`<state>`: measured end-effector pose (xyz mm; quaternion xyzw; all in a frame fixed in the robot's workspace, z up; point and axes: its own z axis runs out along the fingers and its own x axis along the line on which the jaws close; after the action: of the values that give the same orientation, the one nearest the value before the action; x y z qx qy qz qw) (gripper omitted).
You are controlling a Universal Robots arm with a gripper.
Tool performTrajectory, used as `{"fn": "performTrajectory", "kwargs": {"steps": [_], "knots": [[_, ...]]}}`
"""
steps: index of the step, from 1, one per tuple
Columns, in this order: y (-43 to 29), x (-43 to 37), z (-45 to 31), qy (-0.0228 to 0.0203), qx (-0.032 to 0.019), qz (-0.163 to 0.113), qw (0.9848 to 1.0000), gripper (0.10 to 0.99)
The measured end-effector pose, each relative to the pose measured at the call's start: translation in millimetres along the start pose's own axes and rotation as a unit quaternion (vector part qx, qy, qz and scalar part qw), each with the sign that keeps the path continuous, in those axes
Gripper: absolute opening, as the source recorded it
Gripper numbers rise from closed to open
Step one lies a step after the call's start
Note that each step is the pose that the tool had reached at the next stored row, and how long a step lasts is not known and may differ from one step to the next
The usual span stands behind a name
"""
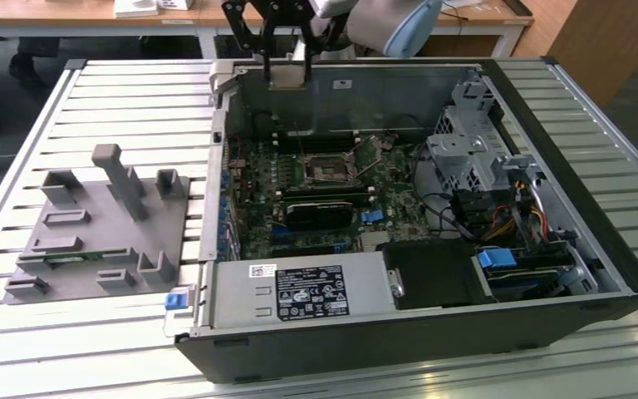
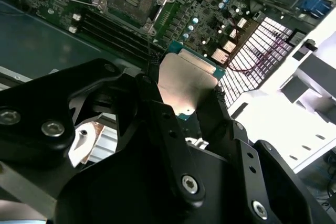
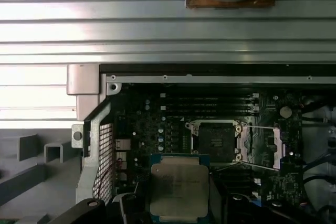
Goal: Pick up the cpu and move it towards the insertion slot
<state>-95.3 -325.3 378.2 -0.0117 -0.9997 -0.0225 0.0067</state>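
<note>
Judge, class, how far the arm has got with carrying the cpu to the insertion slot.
Done: the cpu is lifted, clamped in the gripper. In hand: it hangs over the open computer case, near the case's back wall. Left: the insertion slot sits empty, its frame open, the chip not yet above it.

Support: slatted metal table (image 1: 130, 100), pale grey ribs.
On it: open computer case (image 1: 585, 274), directly below gripper (image 1: 280, 71).
Also on it: grey tray (image 1: 97, 241), well apart from gripper, beside case.
</note>
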Motion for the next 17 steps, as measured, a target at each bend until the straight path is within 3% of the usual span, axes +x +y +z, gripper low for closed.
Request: {"fn": "performTrajectory", "kwargs": {"steps": [9, 17], "knots": [[0.9, -23.8, -0.2, 0.0, 0.0, 0.0, 1.0, 0.533], [1.1, -32.5, -0.1, 0.0, 0.0, 0.0, 1.0, 0.533]]}}
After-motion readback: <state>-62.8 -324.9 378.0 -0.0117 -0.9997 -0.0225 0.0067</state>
